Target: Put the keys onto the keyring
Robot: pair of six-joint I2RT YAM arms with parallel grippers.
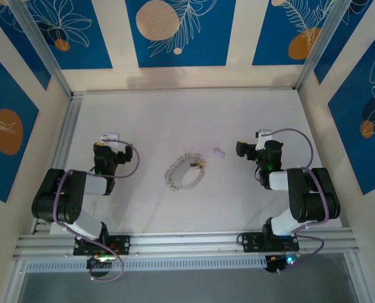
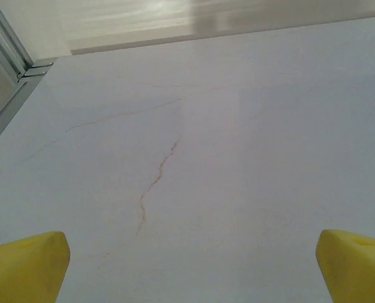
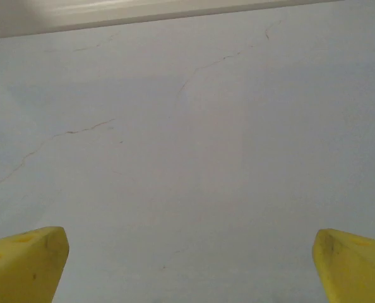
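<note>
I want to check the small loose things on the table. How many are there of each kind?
Keys: 2, a pale key and a yellow key
Keyring: 1
Total: 3

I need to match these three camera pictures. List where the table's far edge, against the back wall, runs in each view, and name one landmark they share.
Top external: the far edge runs level across the upper third, under the blue panels.
Left wrist: far edge near the top, rising to the right.
Right wrist: far edge near the top, also rising to the right.
Shared landmark: the pale table lying below that edge.
</note>
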